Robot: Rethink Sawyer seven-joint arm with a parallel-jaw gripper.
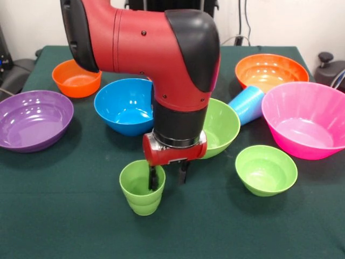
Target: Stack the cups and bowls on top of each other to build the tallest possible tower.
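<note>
Green cup [141, 190]: upright, near centre of table [64, 216]. Claw [168, 177]: spread astride its right rim, one finger inside, one outside. Blue cup [247, 104]: lying on its side, far right, between green bowl [220, 127] and pink bowl [307, 120].

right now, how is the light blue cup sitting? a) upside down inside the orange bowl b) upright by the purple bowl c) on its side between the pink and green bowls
c: the light blue cup lies tipped over, wedged between the pink bowl and the bigger green bowl.
</note>
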